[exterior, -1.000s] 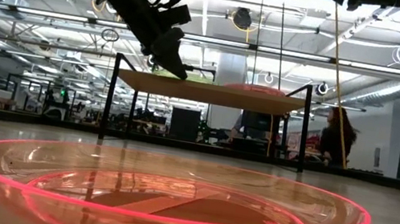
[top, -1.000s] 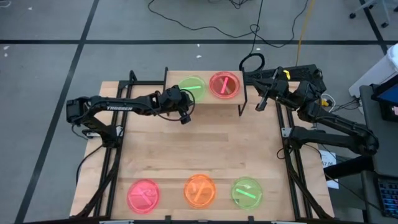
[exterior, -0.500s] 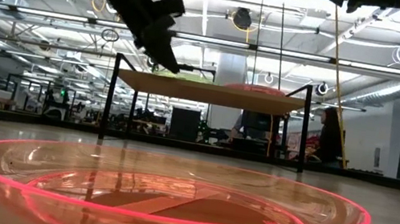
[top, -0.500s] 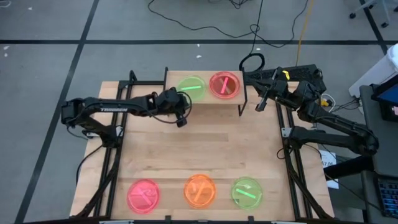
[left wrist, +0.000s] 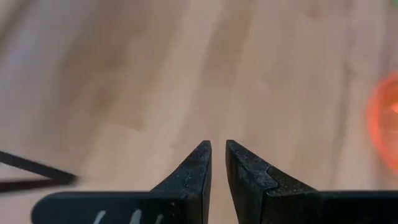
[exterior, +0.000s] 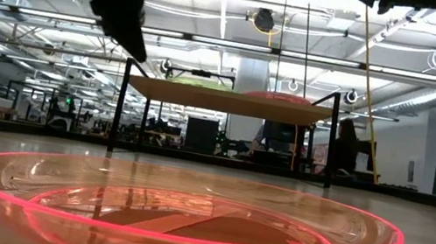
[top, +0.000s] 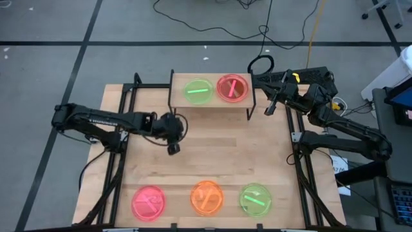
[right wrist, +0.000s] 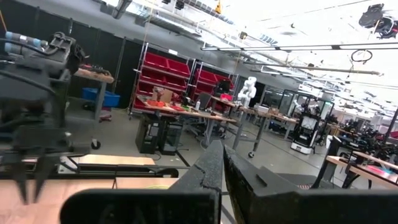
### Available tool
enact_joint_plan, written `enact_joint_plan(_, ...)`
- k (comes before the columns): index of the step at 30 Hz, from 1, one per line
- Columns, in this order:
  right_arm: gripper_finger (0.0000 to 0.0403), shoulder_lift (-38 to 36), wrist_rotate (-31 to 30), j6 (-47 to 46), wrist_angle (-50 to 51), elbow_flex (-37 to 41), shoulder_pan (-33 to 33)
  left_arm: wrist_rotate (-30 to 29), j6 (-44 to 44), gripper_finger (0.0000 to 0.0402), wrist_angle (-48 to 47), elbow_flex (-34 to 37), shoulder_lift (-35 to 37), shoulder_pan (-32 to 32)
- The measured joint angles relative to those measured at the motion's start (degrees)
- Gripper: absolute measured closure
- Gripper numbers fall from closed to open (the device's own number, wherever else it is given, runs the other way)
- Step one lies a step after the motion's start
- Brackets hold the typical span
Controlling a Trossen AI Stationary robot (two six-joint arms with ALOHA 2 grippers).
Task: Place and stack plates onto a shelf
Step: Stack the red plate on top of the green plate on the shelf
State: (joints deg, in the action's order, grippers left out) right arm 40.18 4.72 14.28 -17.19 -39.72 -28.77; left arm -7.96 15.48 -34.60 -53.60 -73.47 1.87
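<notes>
High view best shows the shelf [top: 210, 96] top: green plate [top: 197, 91] and pink-red plate [top: 232, 88] side by side, translucent w/ bright bars. Three more sit along the counter [top: 212, 154] near edge; low view shows the orange one [exterior: 180, 218] close-up. Left claw [top: 172, 145] is over bare wood, fingers a narrow gap apart, empty. Right claw [top: 271, 106] parked beside shelf, closed.
</notes>
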Motion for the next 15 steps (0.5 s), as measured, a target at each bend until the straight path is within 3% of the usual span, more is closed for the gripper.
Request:
enact_joint_plan(10,0.0403,0.0,0.0,-0.1,0.9,0.0,0.0,2.2,16.2,0.0346,-12.0,0.0,0.0,12.1)
enact_joint_plan(15,0.0403,0.0,0.1,-1.3,0.9,0.0,0.0,5.7,23.2,0.0346,-12.2,1.2,0.0,15.6)
